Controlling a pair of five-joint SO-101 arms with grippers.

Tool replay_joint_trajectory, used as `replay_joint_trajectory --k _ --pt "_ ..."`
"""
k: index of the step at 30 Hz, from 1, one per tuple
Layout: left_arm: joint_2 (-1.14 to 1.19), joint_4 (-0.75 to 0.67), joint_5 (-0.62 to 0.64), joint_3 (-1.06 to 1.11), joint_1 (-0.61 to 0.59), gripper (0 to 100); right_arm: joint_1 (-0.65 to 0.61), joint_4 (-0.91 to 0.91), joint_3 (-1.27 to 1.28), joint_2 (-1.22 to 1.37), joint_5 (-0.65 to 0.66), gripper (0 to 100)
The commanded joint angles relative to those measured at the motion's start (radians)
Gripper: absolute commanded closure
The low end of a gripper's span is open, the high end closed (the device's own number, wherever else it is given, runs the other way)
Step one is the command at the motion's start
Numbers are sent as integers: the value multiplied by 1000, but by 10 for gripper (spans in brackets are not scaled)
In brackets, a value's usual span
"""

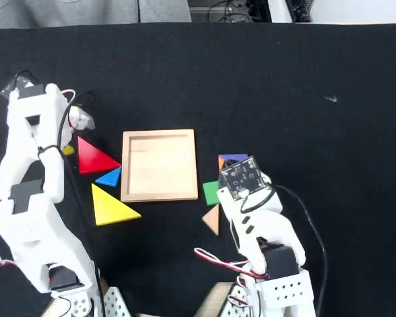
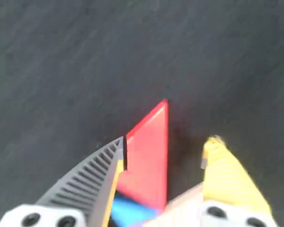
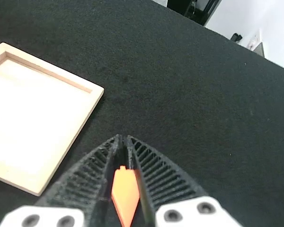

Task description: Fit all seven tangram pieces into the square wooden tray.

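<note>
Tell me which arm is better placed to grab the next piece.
Probably left: the left claw is open astride the red triangle near the tray. The right claw is shut, an orange piece showing between its fingers.

You'll see the counter [image 1: 303, 99] wears matt black cloth with a fine weave. The tray [image 1: 127, 165] is smooth, bare wood. The red triangle [image 2: 149, 156] looks smooth and faintly glossy. Your right end effector [image 3: 122, 138] is ribbed black plastic.
</note>
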Motion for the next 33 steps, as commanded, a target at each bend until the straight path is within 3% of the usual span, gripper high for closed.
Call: replay_joint_trajectory --k 1,5,13,29,33 --pt "-135 193 -23 4 10 705 20 8 -4 -74 32 986" --pt "-199 97 -48 203 4 705 20 23 -4 -74 32 986" --pt "-226 -316 -37 498 -47 705 20 26 -4 -74 32 986" --pt "-222 -322 -26 512 50 705 20 26 -4 -74 32 986" --pt "-278 -192 2 435 28 705 20 26 -4 -74 32 986"
